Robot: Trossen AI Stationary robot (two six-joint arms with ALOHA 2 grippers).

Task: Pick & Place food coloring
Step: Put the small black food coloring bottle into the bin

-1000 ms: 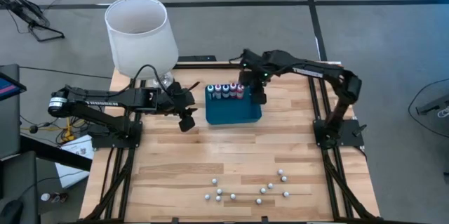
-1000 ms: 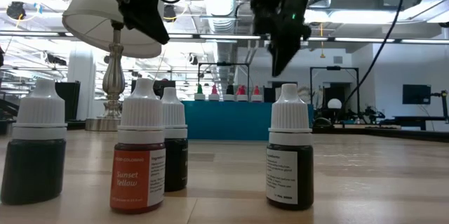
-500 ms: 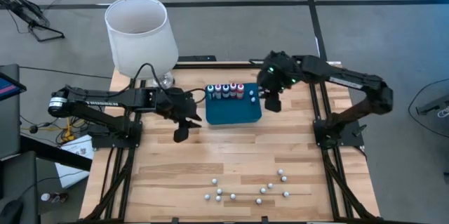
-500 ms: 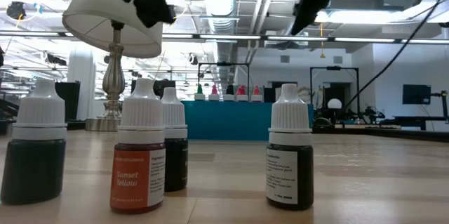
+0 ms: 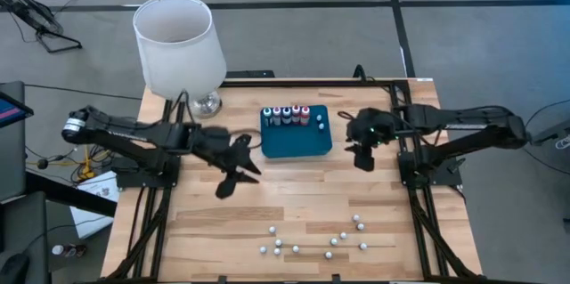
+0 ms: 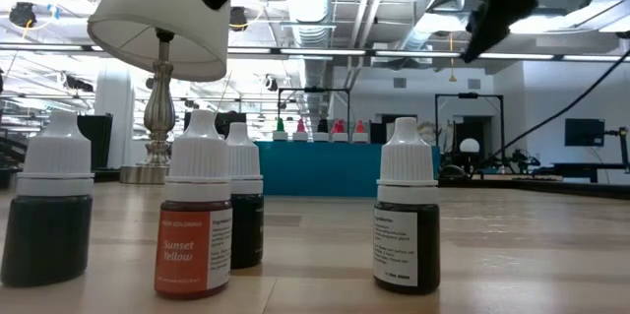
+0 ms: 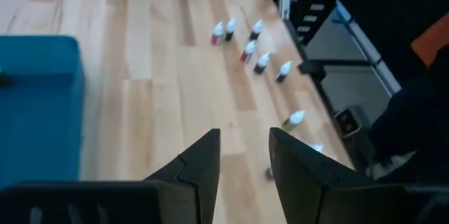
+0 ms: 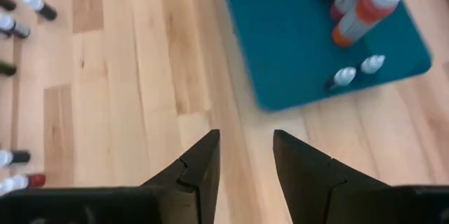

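Several food coloring bottles (image 5: 286,115) stand in a row along the far side of the teal tray (image 5: 298,143), with two small ones (image 8: 356,69) standing beside them near the tray's right side. More loose bottles (image 5: 313,239) stand by the table's near edge, close up in the low view (image 6: 192,218). My left gripper (image 5: 225,186) hovers open, left of and nearer than the tray, with bare table and part of a small bottle showing between its fingers (image 7: 244,161). My right gripper (image 5: 363,161) hovers open, right of the tray, with nothing between its fingers (image 8: 245,161).
A lamp with a white shade (image 5: 176,42) stands at the table's far left corner. Bare wooden table (image 5: 294,190) lies between the tray and the loose bottles. Dark frame rails (image 5: 419,204) run along both side edges.
My right gripper has drawn back from above the tray's right side toward the table's right edge and a little nearer, rolling as it went. My left gripper has swung toward the near edge and turned. The bottles have kept still.
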